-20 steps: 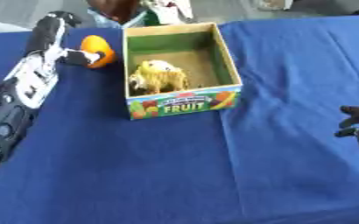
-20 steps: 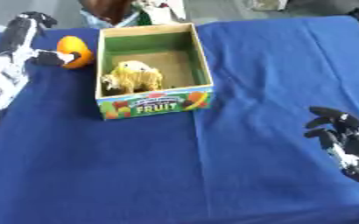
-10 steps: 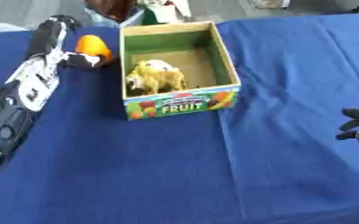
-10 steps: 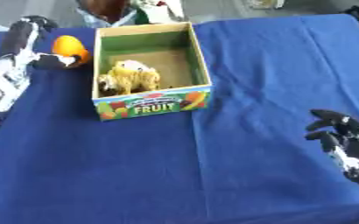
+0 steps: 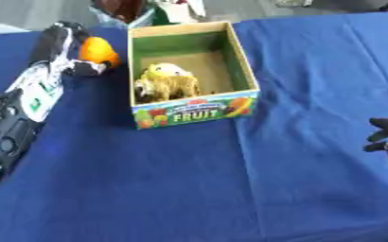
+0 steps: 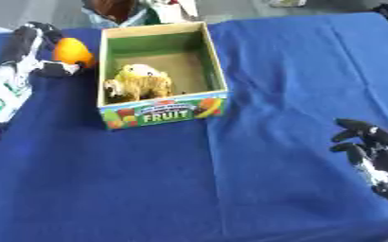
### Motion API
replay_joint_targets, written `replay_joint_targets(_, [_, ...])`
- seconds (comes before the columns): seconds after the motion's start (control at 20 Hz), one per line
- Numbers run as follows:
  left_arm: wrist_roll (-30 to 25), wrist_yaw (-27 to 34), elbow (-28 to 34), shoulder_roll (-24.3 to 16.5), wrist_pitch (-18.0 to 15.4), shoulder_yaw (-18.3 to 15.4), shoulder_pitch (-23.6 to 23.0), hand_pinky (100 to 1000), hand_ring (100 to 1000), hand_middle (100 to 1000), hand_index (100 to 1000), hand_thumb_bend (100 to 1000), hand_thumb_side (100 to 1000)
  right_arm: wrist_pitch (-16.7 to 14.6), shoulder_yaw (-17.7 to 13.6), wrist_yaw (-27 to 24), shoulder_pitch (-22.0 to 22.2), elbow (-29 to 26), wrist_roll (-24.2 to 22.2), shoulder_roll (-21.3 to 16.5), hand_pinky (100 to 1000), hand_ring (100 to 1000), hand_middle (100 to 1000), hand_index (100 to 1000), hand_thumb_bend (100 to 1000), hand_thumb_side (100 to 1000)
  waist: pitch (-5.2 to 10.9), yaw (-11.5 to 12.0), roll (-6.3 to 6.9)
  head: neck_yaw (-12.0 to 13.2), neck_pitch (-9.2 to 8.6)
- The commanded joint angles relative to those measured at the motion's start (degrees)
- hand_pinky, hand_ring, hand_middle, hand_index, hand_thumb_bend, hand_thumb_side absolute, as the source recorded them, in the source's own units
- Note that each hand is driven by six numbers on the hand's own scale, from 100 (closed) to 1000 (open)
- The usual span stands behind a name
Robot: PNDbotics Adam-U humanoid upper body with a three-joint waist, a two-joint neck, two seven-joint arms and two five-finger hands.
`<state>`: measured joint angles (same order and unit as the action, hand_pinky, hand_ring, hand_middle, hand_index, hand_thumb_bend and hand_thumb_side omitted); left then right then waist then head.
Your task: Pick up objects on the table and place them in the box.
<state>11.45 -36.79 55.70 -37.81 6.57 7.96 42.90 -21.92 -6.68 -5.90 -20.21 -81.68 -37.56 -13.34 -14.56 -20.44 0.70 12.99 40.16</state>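
Left eye view: the left robot hand (image 5: 71,56) has its fingers curled round an orange fruit (image 5: 97,50), just left of the box (image 5: 190,109). A yellowish toy (image 5: 165,83) lies inside the box. Right eye view shows more of the right robot hand (image 6: 369,153), relaxed open near the blue tabletop (image 6: 189,179)'s lower right edge.
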Motion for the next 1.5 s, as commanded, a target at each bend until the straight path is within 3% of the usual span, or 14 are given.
replay_joint_targets(0.05, [-0.3,0.1,0.4,-1.3,0.0,-0.2,0.7,586,456,451,589,406,217,-0.1,-0.4,0.0,-0.7,-0.6,0.1,-1.1,700,1000,639,892,100,421,0.9,0.0,-0.05,0.1,-0.72])
replay_joint_targets(0.2, [-0.1,0.2,0.5,-1.3,0.2,-0.2,0.5,552,381,365,513,276,207,-0.1,-0.4,0.1,-0.7,-0.5,0.1,-1.1,699,1000,639,892,100,421,0.97,0.0,0.0,0.1,-0.8])
replay_joint_targets(0.3, [0.3,0.0,0.6,-1.3,0.3,-0.3,0.4,514,302,275,435,126,199,-0.1,-0.4,0.2,-0.6,-0.5,0.2,-1.1,699,1000,639,892,100,422,1.03,0.1,0.02,0.1,-0.83])
replay_joint_targets(0.35, [0.7,0.0,0.8,-1.4,0.5,-0.3,0.4,487,255,219,385,100,200,-0.1,-0.4,0.2,-0.6,-0.5,0.2,-1.1,699,1000,638,892,100,421,1.06,0.1,0.02,0.1,-0.83])
replay_joint_targets(0.5, [2.6,0.2,1.5,-1.4,0.9,-0.5,0.3,434,164,100,272,100,209,-0.1,-0.4,0.2,-0.6,-0.4,0.2,-1.2,699,1000,638,891,100,418,1.17,0.3,-0.05,0.1,-0.8])
replay_joint_targets(0.6, [3.9,0.9,2.3,-1.5,1.2,-0.4,0.2,422,147,100,250,100,208,-0.1,-0.5,0.2,-0.5,-0.4,0.3,-1.2,699,1000,638,891,100,417,1.26,0.4,-0.09,0.1,-0.77])
replay_joint_targets(0.95, [5.5,4.7,7.7,-2.5,2.2,-0.4,-0.1,410,144,100,245,100,205,-0.1,-0.6,0.3,-0.3,-0.4,0.4,-1.3,698,1000,637,891,100,417,1.62,0.9,-0.14,0.3,-0.43])
replay_joint_targets(1.25, [5.3,9.0,18.3,-4.1,2.2,0.1,0.5,414,155,100,254,100,198,0.0,-0.6,0.3,-0.1,-0.4,0.4,-1.3,698,1000,637,891,100,417,1.93,1.3,-0.08,0.4,-0.26])
replay_joint_targets(1.5, [2.2,10.9,27.8,-4.8,0.5,3.0,1.6,427,168,100,266,100,183,0.1,-0.5,0.3,0.0,-0.4,0.3,-1.3,698,1000,637,891,100,417,2.15,1.3,-0.12,0.8,-0.18])
